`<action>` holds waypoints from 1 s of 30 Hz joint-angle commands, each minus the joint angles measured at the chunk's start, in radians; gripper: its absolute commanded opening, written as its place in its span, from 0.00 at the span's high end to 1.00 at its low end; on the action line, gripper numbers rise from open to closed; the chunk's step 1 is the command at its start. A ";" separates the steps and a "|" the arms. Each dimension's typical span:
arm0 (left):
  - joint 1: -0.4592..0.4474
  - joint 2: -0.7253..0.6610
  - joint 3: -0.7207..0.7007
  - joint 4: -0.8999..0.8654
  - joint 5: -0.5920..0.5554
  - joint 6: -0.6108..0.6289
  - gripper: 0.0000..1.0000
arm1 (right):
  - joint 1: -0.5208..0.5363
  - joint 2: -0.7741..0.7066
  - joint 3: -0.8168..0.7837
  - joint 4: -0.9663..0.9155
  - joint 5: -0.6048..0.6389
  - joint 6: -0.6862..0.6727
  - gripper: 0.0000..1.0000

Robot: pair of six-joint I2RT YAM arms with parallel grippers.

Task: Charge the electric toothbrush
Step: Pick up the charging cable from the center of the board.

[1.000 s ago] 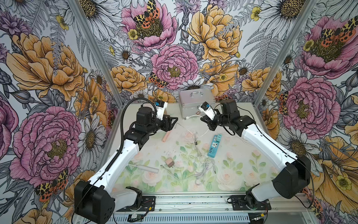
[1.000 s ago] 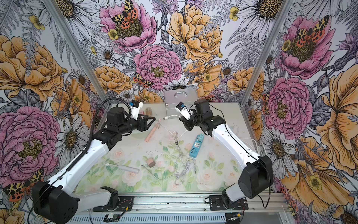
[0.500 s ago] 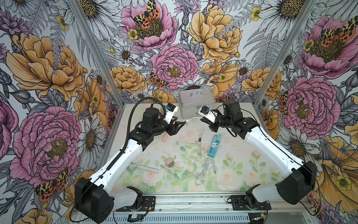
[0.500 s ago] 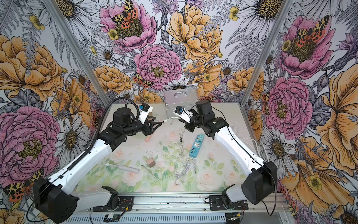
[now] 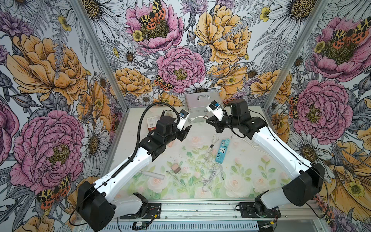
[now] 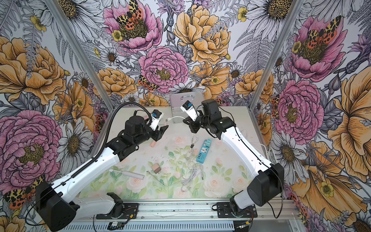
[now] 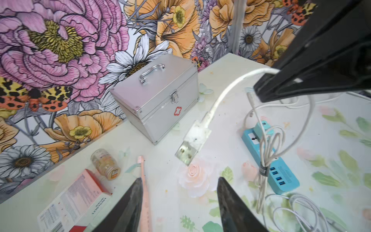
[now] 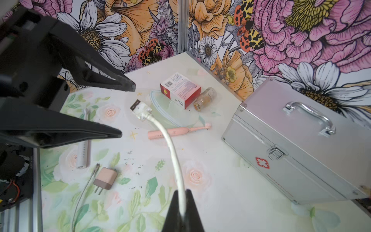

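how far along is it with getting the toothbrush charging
Done: the right gripper has the white USB cable pinched and lifted. In hand: its plug hangs in front of the open left gripper. Left: the pink electric toothbrush lies unconnected, and the plug is in neither the pink adapter nor the blue power strip.

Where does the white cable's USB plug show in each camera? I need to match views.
A top view: USB plug in mid-air, in front of the silver case.
A top view: same place, before the case.
Left wrist: mid-picture, between the case and the blue power strip.
Right wrist: at the white cable's end, near the red-and-white box.
Shared landmark: the silver case, in all four.
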 commanded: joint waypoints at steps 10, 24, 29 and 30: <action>0.009 -0.047 -0.108 0.260 -0.142 0.213 0.46 | -0.011 0.053 0.225 -0.213 -0.078 0.482 1.00; -0.083 -0.016 0.013 0.217 -0.040 0.311 0.44 | -0.204 -0.087 0.363 -0.568 -0.035 0.592 1.00; -0.114 0.013 0.029 0.213 -0.038 0.310 0.42 | -0.248 -0.114 0.489 -0.731 -0.035 0.592 1.00; -0.116 0.019 0.031 0.213 -0.032 0.301 0.42 | -0.262 -0.119 0.487 -0.747 -0.035 0.592 1.00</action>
